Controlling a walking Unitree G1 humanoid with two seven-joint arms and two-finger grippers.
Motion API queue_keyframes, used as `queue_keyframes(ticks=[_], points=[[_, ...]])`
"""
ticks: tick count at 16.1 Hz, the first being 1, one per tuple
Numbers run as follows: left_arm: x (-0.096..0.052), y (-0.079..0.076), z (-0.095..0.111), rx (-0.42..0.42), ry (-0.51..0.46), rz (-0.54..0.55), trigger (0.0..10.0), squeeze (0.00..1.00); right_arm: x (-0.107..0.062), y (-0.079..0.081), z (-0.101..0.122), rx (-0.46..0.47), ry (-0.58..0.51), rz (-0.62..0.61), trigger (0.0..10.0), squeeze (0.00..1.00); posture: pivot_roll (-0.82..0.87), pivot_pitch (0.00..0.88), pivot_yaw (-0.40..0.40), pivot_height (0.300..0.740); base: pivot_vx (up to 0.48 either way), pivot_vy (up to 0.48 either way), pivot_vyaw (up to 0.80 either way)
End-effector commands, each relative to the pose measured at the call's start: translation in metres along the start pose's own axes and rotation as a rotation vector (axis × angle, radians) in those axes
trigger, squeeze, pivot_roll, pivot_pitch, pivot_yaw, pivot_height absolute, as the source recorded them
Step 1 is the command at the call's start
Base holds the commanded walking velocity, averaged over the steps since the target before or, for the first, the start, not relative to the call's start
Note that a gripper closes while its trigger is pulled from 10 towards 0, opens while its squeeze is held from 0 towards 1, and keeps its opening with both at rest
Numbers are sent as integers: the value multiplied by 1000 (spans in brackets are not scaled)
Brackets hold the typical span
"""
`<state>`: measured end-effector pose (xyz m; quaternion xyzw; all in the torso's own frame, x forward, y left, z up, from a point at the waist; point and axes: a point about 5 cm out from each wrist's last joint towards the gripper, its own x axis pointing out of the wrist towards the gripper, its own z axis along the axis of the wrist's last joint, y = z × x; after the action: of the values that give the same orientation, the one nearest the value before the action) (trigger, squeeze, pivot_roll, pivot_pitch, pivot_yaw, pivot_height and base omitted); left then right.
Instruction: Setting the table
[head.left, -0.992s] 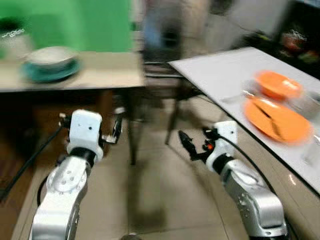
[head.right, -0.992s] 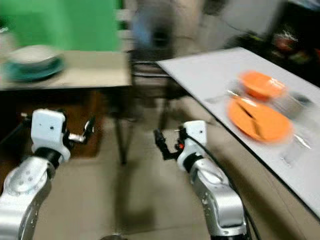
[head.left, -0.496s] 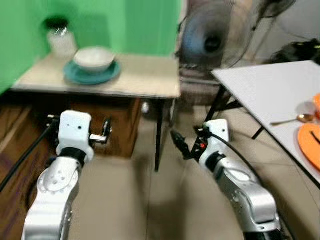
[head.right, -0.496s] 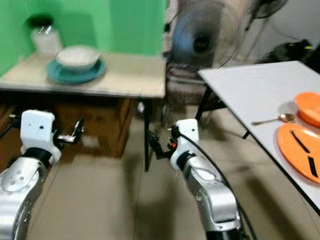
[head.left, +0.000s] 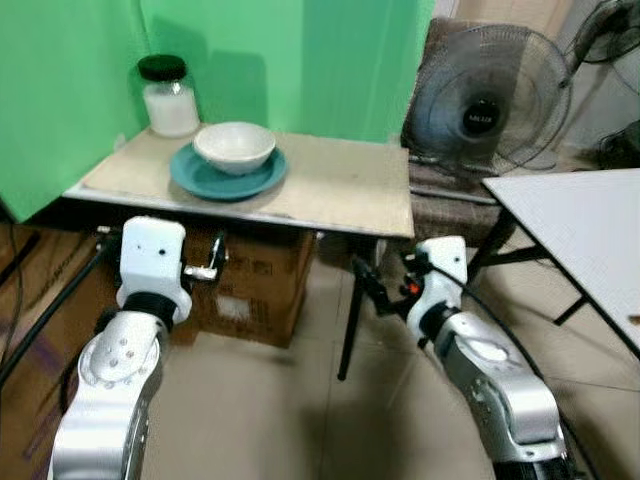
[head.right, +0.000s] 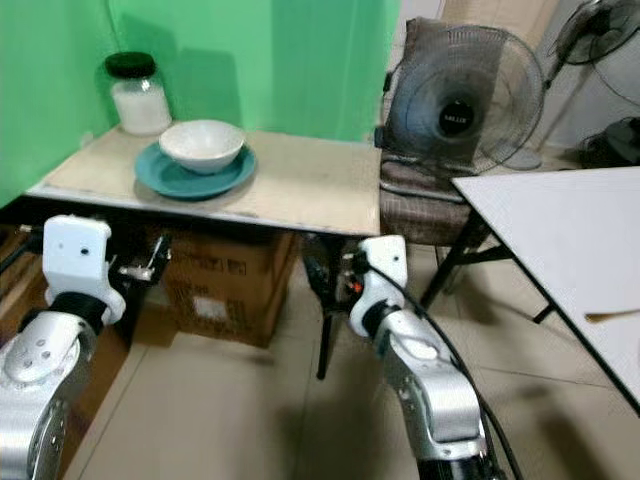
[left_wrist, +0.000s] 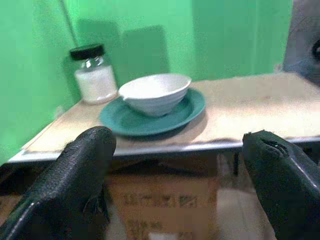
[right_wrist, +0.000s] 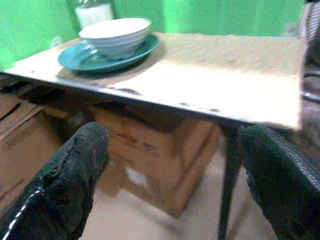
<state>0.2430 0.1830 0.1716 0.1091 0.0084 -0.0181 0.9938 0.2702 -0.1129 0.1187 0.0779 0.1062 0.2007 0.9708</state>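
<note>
A white bowl (head.left: 234, 146) sits on a teal plate (head.left: 228, 176) on a beige side table (head.left: 340, 190) against a green wall. A glass jar (head.left: 167, 96) with a black lid stands behind them. My left gripper (head.left: 214, 262) is open and held up, in front of the side table's edge and above it. My right gripper (head.left: 365, 279) is also open with nothing in it, near the table's front right leg. In the left wrist view the bowl (left_wrist: 155, 93) and plate (left_wrist: 152, 116) lie ahead between the fingers (left_wrist: 82, 170). The right wrist view has the bowl (right_wrist: 116, 36) farther off.
Cardboard boxes (head.left: 250, 290) sit under the side table. A standing fan (head.left: 490, 100) and a padded seat (head.left: 445, 190) are to the table's right. The corner of a white dining table (head.left: 590, 235) juts in at the right. Tiled floor (head.left: 270, 410) lies between my arms.
The camera has swung left: the white table with its orange plates slid out to the right and the side table came to the middle. Both arms have risen a little.
</note>
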Motion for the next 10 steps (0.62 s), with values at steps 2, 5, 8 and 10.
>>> queue_keyframes(ticks=[2, 5, 8, 10], points=[[-1, -7, 3, -6, -14, -20, 10000, 0, -2, -7, 7, -32, -30, -14, 10000, 0, 62, 0, -51, 740, 356, 0, 0], [-2, -7, 3, -4, -12, -21, 10000, 0, 0, -2, 13, -70, -53, 27, 10000, 0, 63, 0, -55, 740, 352, 0, 0], [-2, -8, 4, -2, -13, -26, 10000, 0, 1, -4, 17, -36, -78, 16, 10000, 0, 60, 0, -56, 740, 355, 0, 267], [-1, -8, 4, -3, -13, -28, 10000, 0, 1, -5, 19, -49, -84, 21, 10000, 0, 59, 0, -57, 740, 354, 0, 0]])
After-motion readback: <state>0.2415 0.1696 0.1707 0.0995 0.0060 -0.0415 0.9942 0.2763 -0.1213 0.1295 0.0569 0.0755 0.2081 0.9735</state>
